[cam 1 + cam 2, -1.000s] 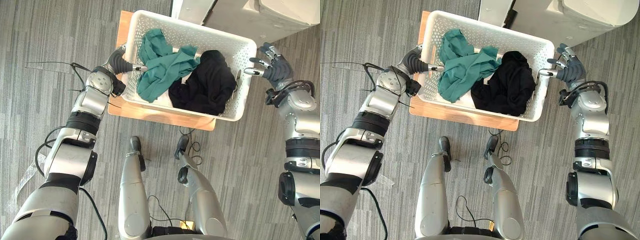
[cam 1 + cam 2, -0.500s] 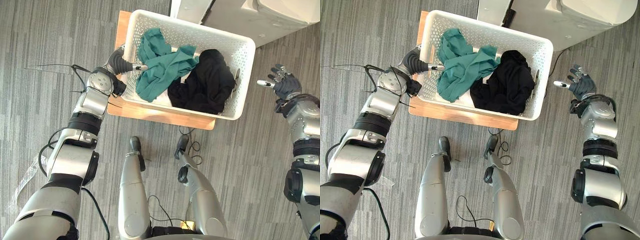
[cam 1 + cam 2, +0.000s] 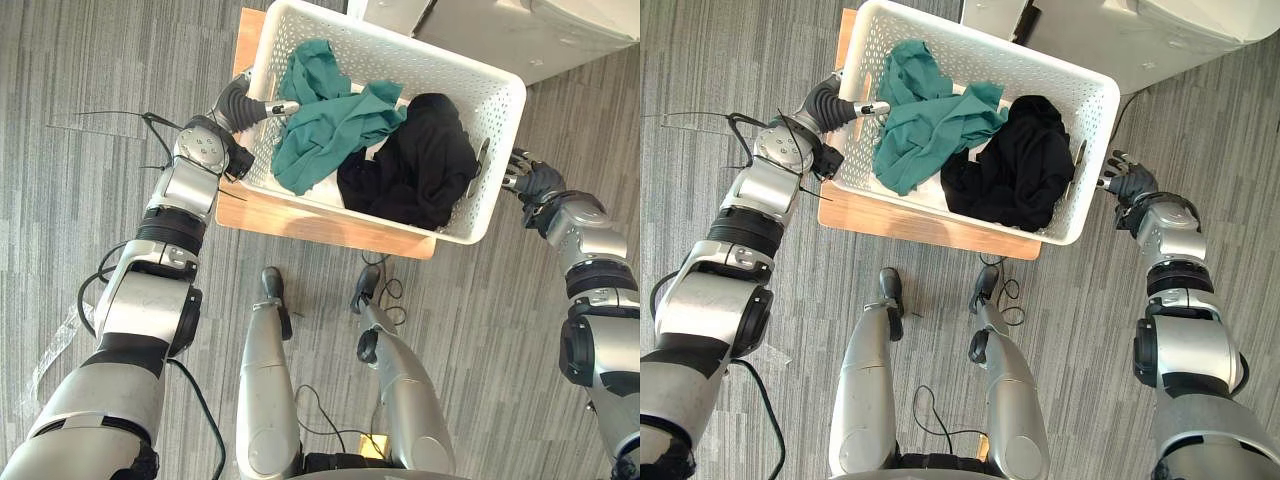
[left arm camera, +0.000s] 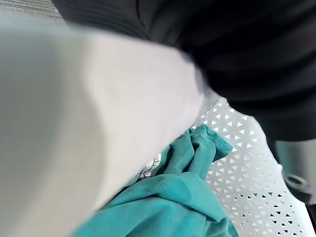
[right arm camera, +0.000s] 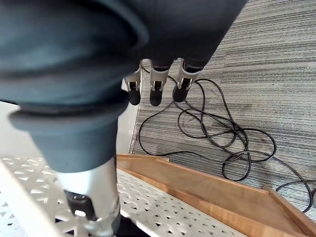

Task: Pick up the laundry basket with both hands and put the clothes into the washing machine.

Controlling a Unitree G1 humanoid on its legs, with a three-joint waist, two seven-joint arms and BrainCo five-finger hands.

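Observation:
The white perforated laundry basket [image 3: 400, 47] stands on a low wooden platform [image 3: 300, 222]. It holds a teal garment [image 3: 330, 125] on its left and a black garment [image 3: 420, 170] on its right. My left hand [image 3: 240, 105] grips the basket's left rim [image 4: 74, 123], thumb [image 3: 278, 107] hooked inside over the teal garment [image 4: 173, 197]. My right hand [image 3: 1127, 183] is at the basket's right rim. Its fingers [image 5: 154, 94] hang straight outside the wall and its thumb [image 5: 91, 207] lies at the rim's outer edge.
The white washing machine [image 3: 560, 30] stands just behind the basket at the back right. Grey wood-pattern floor surrounds the platform [image 5: 207, 185] on all sides.
My right hand swung out away from the basket, then came back in lower, against the right rim. The left hand kept its grip on the left rim.

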